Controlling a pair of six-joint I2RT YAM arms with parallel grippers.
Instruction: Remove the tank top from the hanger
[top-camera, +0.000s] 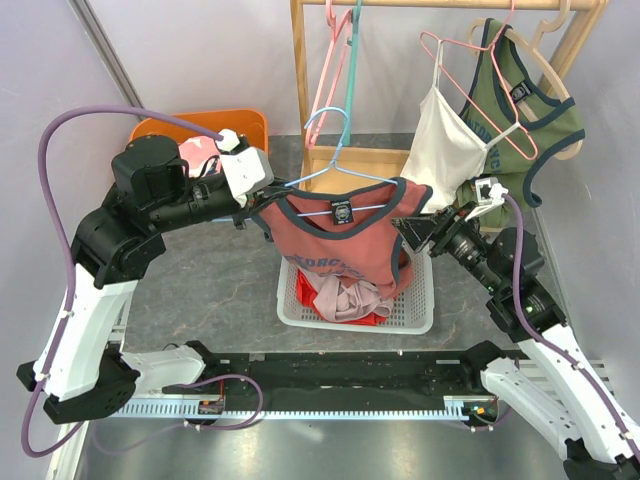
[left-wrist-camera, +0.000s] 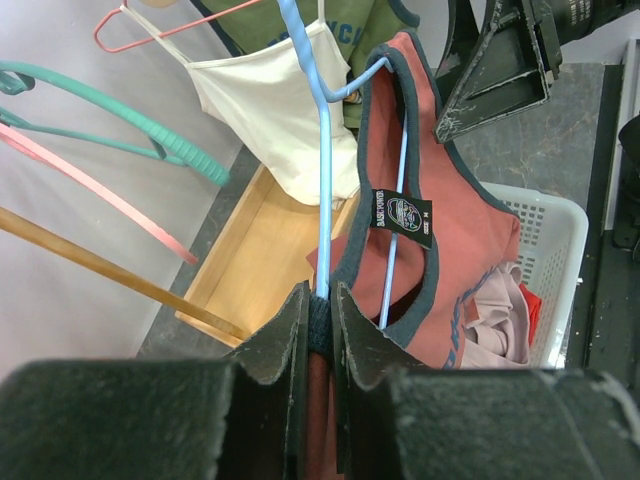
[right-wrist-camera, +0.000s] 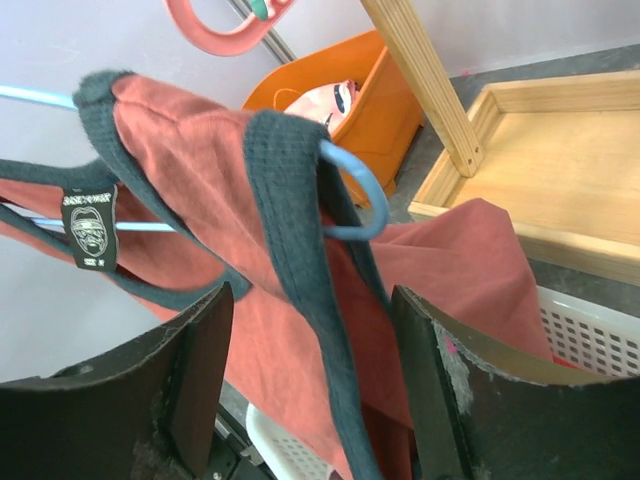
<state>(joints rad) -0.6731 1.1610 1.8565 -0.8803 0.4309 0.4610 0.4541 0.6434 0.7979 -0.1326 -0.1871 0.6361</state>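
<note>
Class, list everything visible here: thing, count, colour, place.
tank top: one, red, on blue hanger
blue hanger: one, light blue, in left claw
basket: one, white, below tank top
loose clothes: pile, pink and red, in basket
bin: one, orange, far left
rack: one, wooden, rear
camisole: one, white, on rack
green top: one, rack's right end
empty hangers: two, pink and teal, on rack
left claw: one, black, shut on blue hanger
right claw: one, black, open around tank top's strap
</note>
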